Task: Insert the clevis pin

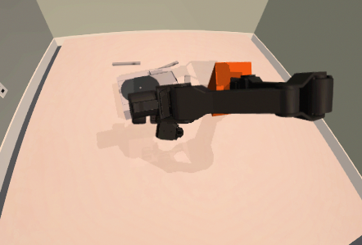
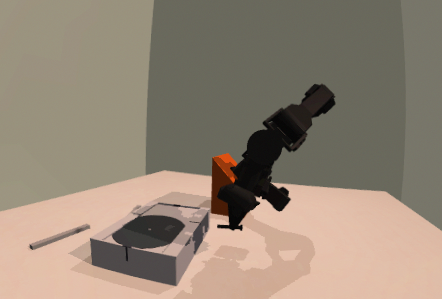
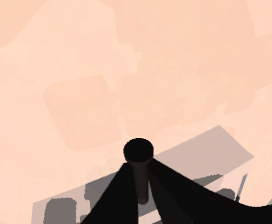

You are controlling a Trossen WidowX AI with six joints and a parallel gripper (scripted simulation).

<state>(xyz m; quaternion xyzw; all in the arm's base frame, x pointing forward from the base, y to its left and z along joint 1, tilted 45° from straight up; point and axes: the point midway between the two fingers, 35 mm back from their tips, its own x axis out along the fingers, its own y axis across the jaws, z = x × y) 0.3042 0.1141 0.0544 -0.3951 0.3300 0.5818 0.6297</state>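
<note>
The steel tray (image 1: 168,77) (image 2: 135,267) (image 3: 218,145) stands on the table, partly under the arm in the top view. The dark disc (image 1: 135,83) (image 2: 135,237) lies flat in it, its small middle hole showing. I cannot make out the tray's pin hole. My gripper (image 2: 234,225) (image 3: 139,167) is shut on the pin (image 2: 223,226) (image 3: 138,150), beside the tray's right side in the exterior view and off the table. The pin lies nearly level there; in the wrist view its round head is towards the camera and its shaft runs back between the fingertips. The fingertips are hidden in the top view.
An orange block (image 1: 233,69) (image 2: 220,187) with a sloped face stands right of the tray, partly behind the arm. A grey bar (image 1: 126,63) (image 2: 60,237) lies beyond the tray. Another thin bar (image 1: 169,65) is at the tray's far edge, and a small pale piece (image 1: 187,79) stands near its right side.
</note>
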